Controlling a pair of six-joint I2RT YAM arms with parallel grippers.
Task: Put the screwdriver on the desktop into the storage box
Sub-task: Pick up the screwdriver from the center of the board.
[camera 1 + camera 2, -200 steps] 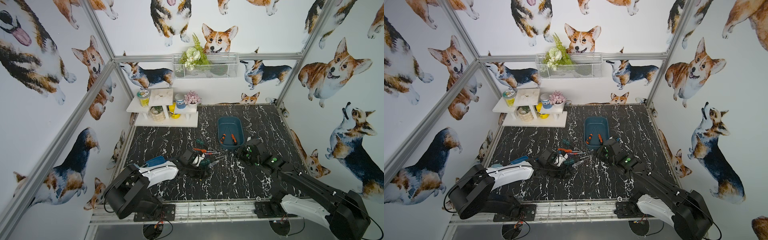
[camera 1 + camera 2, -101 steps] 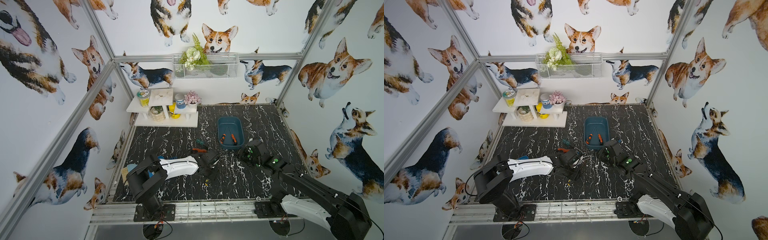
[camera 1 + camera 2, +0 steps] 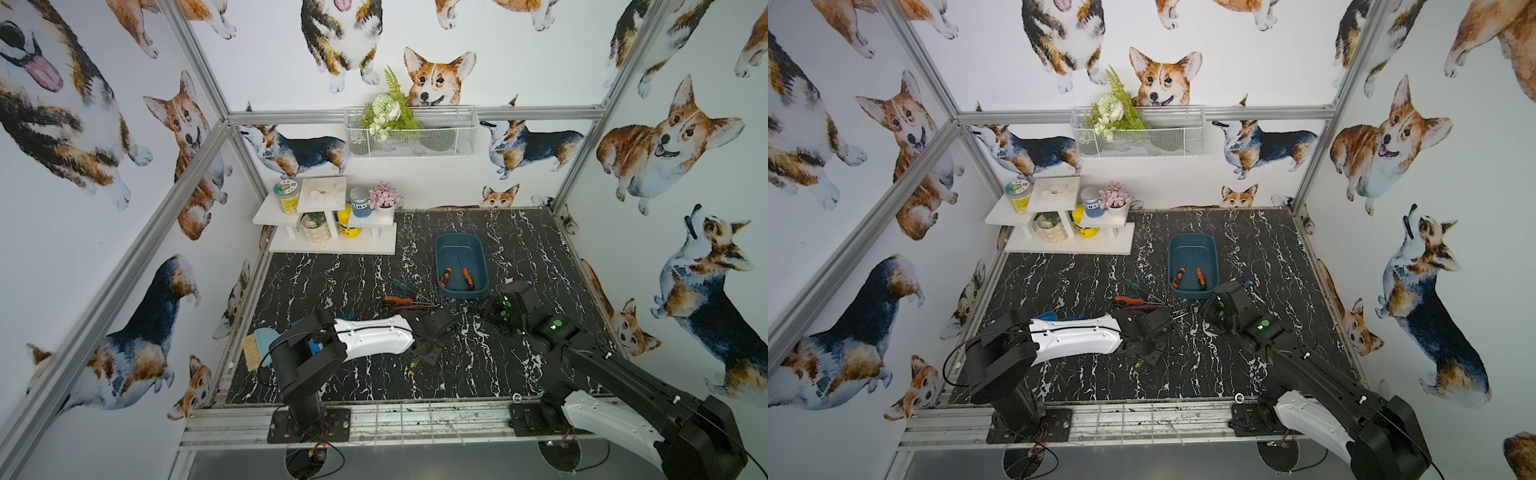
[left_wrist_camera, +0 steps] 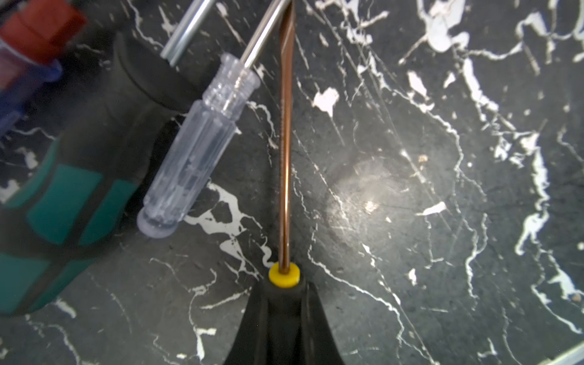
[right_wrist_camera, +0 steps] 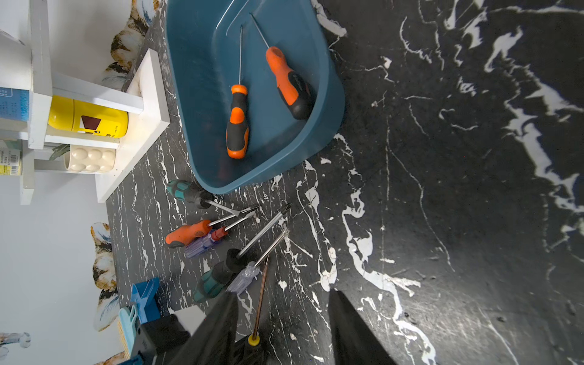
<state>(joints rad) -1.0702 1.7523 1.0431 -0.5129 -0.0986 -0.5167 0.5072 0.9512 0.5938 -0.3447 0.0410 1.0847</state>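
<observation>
Gripping the copper-shafted screwdriver (image 4: 286, 158) by its handle in the tight-closed left hand (image 4: 283, 294), low at the counter (image 3: 332, 282), with two orange screwdrivers (image 5: 237, 123) already in the storage box (image 3: 460, 296), five loose screwdrivers (image 5: 189, 234) waiting, right hand (image 5: 284, 297) half-spread, empty.

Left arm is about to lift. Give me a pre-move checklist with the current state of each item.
1. Grip: left tool is shut on the handle of the copper-shaft screwdriver: ok.
2. Free lift: its tip meets the steel shaft of the clear-handled screwdriver; whether it lies over or under: cannot tell.
3. Box space: storage box holds two orange-handled screwdrivers, with bare floor free: ok.
4. Path: right tool is open and empty, close to the box's near end; clearance: cannot tell.
5. Box sits flat on the desktop: ok.
</observation>
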